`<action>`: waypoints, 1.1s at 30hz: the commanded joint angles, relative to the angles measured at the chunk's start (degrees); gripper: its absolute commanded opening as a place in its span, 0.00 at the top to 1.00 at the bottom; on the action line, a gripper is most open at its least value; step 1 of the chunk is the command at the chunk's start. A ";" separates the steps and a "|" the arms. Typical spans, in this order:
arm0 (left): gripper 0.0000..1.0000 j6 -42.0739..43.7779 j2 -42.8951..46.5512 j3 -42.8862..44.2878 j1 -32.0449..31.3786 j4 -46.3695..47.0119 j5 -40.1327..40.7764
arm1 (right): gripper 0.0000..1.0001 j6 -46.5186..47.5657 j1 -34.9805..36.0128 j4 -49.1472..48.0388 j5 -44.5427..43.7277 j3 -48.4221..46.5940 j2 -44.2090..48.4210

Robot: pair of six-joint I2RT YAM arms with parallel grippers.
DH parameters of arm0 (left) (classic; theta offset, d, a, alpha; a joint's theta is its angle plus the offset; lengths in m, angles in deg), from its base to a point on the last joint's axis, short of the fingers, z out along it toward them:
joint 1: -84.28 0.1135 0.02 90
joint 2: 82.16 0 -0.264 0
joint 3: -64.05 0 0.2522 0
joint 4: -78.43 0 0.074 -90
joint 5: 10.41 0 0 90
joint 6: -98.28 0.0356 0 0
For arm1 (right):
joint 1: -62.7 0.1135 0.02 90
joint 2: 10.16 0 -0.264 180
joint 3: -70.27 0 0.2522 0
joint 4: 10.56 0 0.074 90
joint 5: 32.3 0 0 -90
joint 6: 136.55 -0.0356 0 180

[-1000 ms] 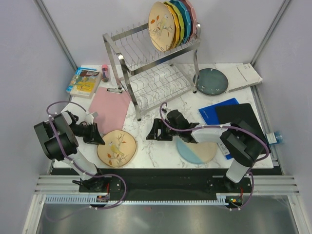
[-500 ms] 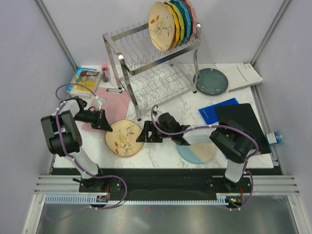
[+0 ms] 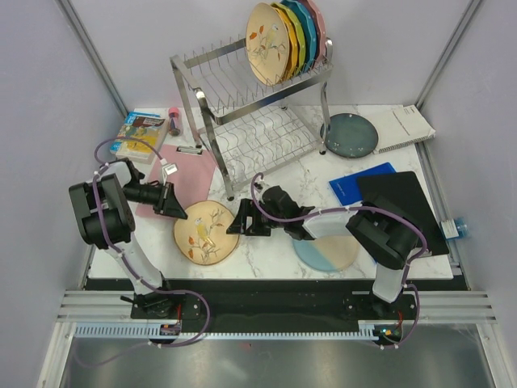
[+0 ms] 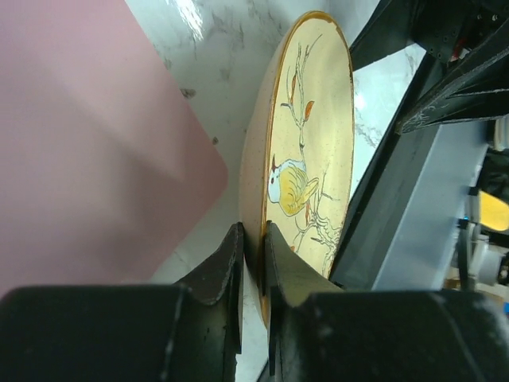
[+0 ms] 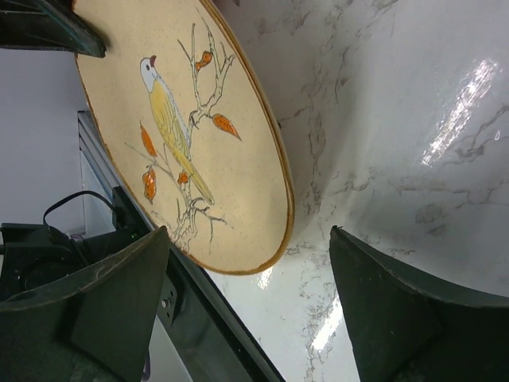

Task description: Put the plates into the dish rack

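Note:
My left gripper (image 3: 178,212) is shut on the left rim of a cream-yellow bird plate (image 3: 207,234) and holds it tilted above the marble table; the plate shows edge-on in the left wrist view (image 4: 306,151). My right gripper (image 3: 239,222) is open, its jaws wide apart just right of that plate (image 5: 183,127), not touching it. A second bird plate (image 3: 266,44) stands in the top tier of the silver dish rack (image 3: 242,121). The blue-and-cream plate (image 3: 327,246) lies under my right arm. The dark teal plate (image 3: 350,134) lies right of the rack.
Plain yellow, green, blue and pink plates (image 3: 303,34) stand behind the bird plate in the rack. A pink mat (image 3: 182,174) and a booklet (image 3: 139,134) lie at left. A blue notebook (image 3: 359,184), black pad (image 3: 404,206) and white paper (image 3: 408,127) lie at right.
My left gripper lifted the bird plate from the table's front and carried it right and back, tilting it. My right gripper moved left toward the plate's right edge.

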 commanded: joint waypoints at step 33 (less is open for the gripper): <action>0.98 4.75 -4.31 -0.91 -7.36 -17.48 -14.09 | 0.50 -3.91 2.15 -14.47 5.31 -8.54 -9.50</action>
